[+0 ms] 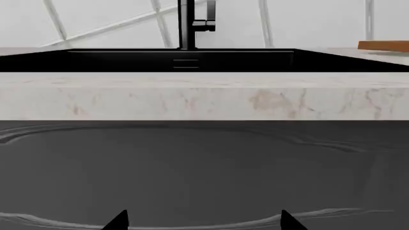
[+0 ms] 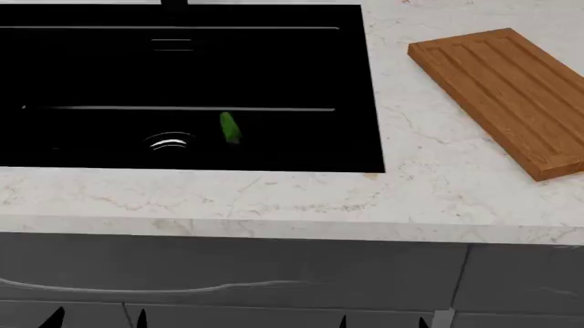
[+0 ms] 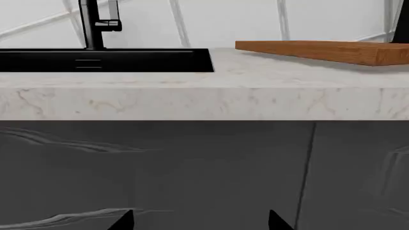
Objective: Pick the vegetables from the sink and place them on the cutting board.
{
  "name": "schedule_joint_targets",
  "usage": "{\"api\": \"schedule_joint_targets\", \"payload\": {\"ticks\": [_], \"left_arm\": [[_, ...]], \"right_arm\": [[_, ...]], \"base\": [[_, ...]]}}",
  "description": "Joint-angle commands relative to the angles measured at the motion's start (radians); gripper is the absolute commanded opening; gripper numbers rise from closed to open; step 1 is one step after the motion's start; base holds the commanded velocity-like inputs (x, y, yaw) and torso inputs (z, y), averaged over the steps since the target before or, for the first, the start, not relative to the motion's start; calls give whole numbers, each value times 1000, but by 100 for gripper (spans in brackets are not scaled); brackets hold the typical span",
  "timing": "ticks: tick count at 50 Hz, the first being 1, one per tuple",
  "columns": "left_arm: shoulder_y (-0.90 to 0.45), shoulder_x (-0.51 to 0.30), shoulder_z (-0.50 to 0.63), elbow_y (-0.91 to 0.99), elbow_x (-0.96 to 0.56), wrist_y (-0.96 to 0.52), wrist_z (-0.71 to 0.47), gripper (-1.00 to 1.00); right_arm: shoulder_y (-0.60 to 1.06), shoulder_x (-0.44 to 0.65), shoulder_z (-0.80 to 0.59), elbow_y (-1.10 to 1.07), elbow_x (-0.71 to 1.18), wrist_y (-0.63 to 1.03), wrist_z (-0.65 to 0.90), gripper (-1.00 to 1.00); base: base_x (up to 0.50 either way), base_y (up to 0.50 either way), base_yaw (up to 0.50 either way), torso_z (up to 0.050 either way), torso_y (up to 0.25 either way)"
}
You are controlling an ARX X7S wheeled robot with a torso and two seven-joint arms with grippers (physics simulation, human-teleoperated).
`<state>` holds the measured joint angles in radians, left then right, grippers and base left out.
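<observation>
In the black sink (image 2: pixel 273 68), a green cucumber (image 2: pixel 229 128) lies by the drain (image 2: pixel 169 143) (tomato unseen); both grippers' fingers apart.

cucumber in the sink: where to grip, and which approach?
Grip the cucumber around its middle, jaws across its narrow width. It lies on the sink floor beside the drain, its long axis running roughly front to back, so a top-down approach probably suits best; the basin walls block any sideways entry. Both grippers are low, in front of the cabinet.

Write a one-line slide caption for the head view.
Cucumber lies in the black sink beside the drain; cutting board sits bare on the marble counter, both grippers low, jaws apart.
</observation>
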<state>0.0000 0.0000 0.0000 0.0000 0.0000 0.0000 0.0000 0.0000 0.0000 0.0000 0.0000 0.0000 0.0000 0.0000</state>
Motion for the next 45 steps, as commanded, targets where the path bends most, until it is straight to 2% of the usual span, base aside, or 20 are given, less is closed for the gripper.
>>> {"api": "schedule_joint_targets", "payload": {"ticks": [1, 9, 10, 11, 15, 18, 27, 45], "left_arm": [[0, -10, 11, 0, -10, 0, -11, 100], [4, -41, 51, 33, -29, -27, -36, 100], [14, -100, 193, 21, 186, 253, -37, 100], [-1, -13, 31, 22, 17, -34, -3, 100], [16, -34, 62, 34, 25, -14, -22, 100], [19, -44, 69, 48, 19, -20, -31, 100], [4, -62, 88, 9, 10, 8, -51, 100], [36, -83, 115, 118, -15, -61, -81, 100]], "right_arm": [[0, 9, -13, 0, 0, 0, 13, 100], [3, 32, -38, -2, 44, 18, 59, 100], [-18, 116, -124, -102, 170, 0, 3, 100], [3, 7, -7, 0, 18, 16, 29, 100], [-1, 22, -13, 3, 65, 5, 58, 100], [-10, 35, -41, -19, 22, 31, 99, 100], [-8, 57, -79, -25, 1, 27, 132, 100], [-8, 85, -112, -27, 33, 18, 143, 100]], "base": [[0, 0, 0, 0, 0], [0, 0, 0, 0, 0], [0, 0, 0, 0, 0], [0, 0, 0, 0, 0], [0, 0, 0, 0, 0], [0, 0, 0, 0, 0], [0, 500, 0, 0, 0], [0, 500, 0, 0, 0]]}}
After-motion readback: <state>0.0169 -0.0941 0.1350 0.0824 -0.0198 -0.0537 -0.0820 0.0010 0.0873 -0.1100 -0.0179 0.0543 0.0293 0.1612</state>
